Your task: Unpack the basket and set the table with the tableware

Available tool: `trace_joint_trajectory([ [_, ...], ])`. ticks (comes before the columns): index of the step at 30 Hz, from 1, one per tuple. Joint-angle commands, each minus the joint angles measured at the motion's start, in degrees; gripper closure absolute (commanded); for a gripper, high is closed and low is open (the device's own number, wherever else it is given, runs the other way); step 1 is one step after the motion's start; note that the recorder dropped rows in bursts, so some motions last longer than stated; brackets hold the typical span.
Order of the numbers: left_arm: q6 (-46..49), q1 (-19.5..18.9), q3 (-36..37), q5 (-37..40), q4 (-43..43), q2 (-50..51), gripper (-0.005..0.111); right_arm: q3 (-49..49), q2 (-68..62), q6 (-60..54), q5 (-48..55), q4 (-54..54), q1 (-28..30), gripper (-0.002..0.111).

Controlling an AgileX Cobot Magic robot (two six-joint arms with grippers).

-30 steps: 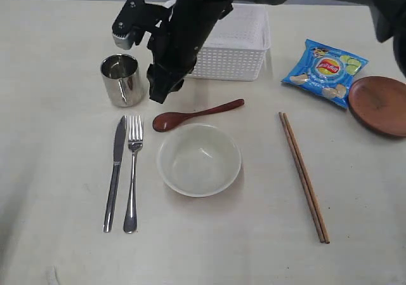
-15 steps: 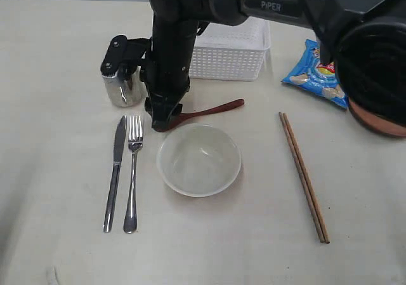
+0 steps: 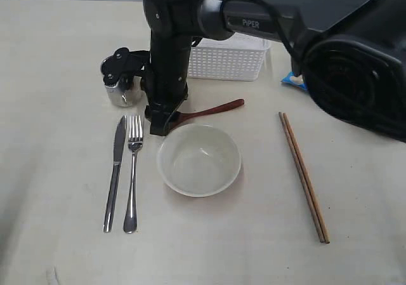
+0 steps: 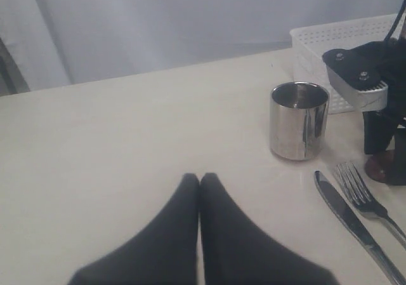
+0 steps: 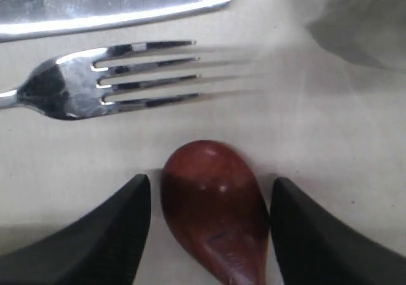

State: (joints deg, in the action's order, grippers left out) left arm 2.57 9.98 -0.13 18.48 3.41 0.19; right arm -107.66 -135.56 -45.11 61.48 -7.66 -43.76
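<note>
Spoon [image 5: 212,209] — glossy reddish wood, teardrop bowl — between spread right pincer [image 5: 210,193] tips.

place: robot lab | cues: Piper arm [image 3: 273,18], pale table [image 3: 57,44], grey curtain backdrop [image 4: 190,25]

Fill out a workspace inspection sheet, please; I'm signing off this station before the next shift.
Surface: pale table, no spills.
Job's things: basket, mug, knife, fork, bowl, chopsticks on table; spoon beside bowl.
Clutter: blue crisp bag, mostly hidden by right arm.
Grippers: right gripper open, straddling spoon's head; left gripper shut, empty.
Cables: thin black cable by right arm.
Surroundings: pale curtain behind table.
</note>
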Motion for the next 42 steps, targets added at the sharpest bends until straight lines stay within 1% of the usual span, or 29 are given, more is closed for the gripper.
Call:
trace_joint_trajectory([
  [1, 0.0, -0.1, 0.1, 0.0, -0.5, -0.2, 0.107, -0.3, -0.2, 0.3, 0.9, 1.9, 0.2, 0.054],
  [3, 0.0, -0.1, 0.1, 0.0, -0.5, -0.2, 0.107, -0.3, -0.2, 0.6, 0.9, 3.9, 0.2, 0.054],
  [5, 0.0, -0.1, 0.1, 0.0, -0.5, -0.2, 0.107, -0.3, -0.2, 0.6, 0.9, 4.4, 0.2, 0.060],
  [8, 0.0, -0.1, 0.1, 0.0, -0.5, -0.2, 0.107, -0.3, -1.1, 0.2, 0.3, 4.6, 0.2, 0.077],
  [11, 0.0, -0.1, 0.1, 0.0, -0.5, -0.2, 0.107, -0.3, -1.3, -0.4, -1.0, 5.4, 0.2, 0.090],
  [14, 0.0, -0.1, 0.1, 0.0, -0.5, -0.2, 0.107, -0.6, -1.2, -1.5, -1.6, 5.4, 0.2, 0.107],
  [19, 0.0, -0.1, 0.1, 0.0, -0.5, -0.2, 0.107, -2.5, -1.2, -2.2, -0.3, 5.4, 0.2, 0.109],
  [25, 0.0, -0.1, 0.1, 0.0, -0.5, -0.2, 0.107, -5.9, -0.9, -2.4, 4.0, 5.4, 0.2, 0.109],
  [29, 0.0, -0.1, 0.1, 0.0, -0.5, -0.2, 0.107, -5.9, 0.5, -2.7, 4.2, 5.6, 0.3, 0.109],
  [35, 0.0, -0.1, 0.1, 0.0, -0.5, -0.2, 0.107, -5.9, 3.4, -1.3, 6.8, 8.8, 0.5, 0.109],
  [42, 0.0, -0.1, 0.1, 0.0, -0.5, -0.2, 0.107, -5.8, 7.5, 0.6, 8.5, 8.4, 1.5, 0.109],
])
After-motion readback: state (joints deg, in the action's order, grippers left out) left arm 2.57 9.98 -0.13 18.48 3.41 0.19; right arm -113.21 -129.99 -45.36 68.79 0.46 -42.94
